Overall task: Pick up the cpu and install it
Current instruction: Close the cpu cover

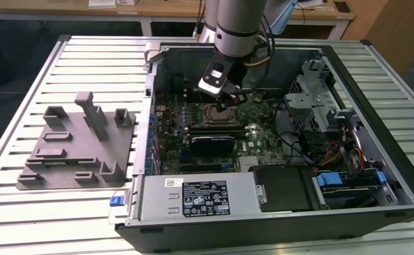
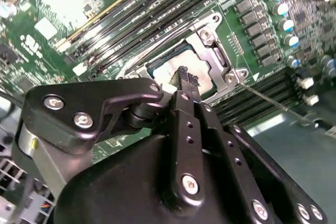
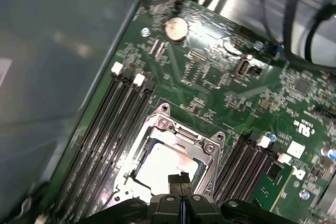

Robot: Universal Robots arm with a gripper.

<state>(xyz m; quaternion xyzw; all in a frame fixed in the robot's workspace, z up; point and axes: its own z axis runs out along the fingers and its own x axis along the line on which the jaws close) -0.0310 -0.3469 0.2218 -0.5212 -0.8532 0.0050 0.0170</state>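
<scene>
Gripper [image 2: 184,73], black fingers together, over flat shiny silver cpu [image 2: 167,69] in metal-framed socket [image 2: 212,51].

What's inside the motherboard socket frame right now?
In the first wrist view, the cpu shows its silver top inside the socket frame. The end effector covers one edge, so seating there cannot be seen.

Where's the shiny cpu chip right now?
In both wrist views the cpu lies inside the socket's metal frame on the green motherboard, between the memory slot rows, right under the pincer.
</scene>
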